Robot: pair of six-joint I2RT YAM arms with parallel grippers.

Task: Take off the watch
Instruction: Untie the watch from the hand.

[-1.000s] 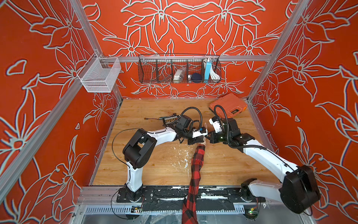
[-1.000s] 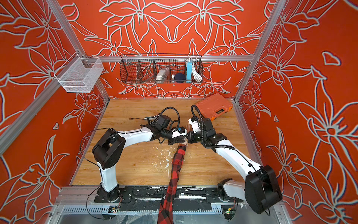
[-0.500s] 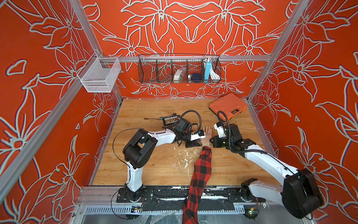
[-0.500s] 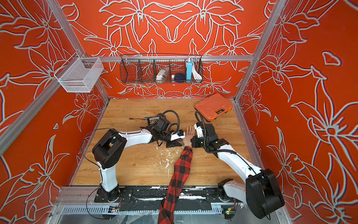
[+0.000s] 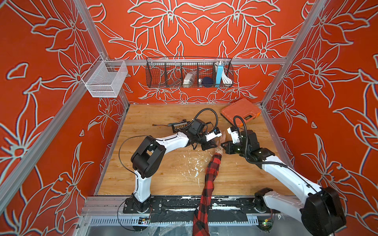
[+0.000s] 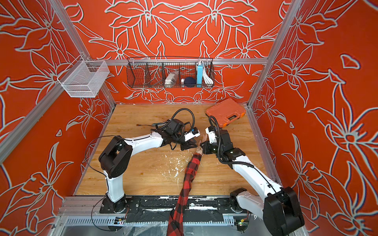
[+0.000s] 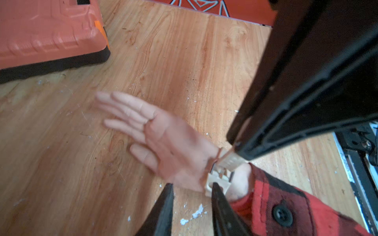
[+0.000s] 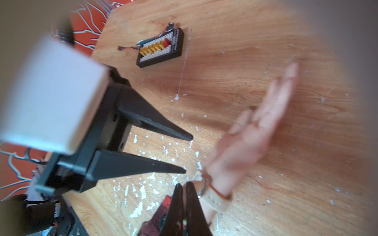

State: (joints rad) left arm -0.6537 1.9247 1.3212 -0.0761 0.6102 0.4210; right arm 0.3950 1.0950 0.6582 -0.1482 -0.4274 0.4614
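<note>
A light wooden tabletop (image 5: 163,177) carries a closed orange plastic tool case (image 5: 240,111) at its far right corner and a black rectangular connector board (image 8: 161,49) further left. A forearm in a red-and-black plaid sleeve (image 5: 210,175) reaches in from the near edge, its bare hand (image 7: 169,141) held open. The small cream-beige wristwatch (image 7: 221,173) sits on that wrist. The right gripper (image 8: 184,187), pressed together, pinches its thin tan strap. The left gripper (image 8: 188,153) stands spread, one tip at the buckle.
</note>
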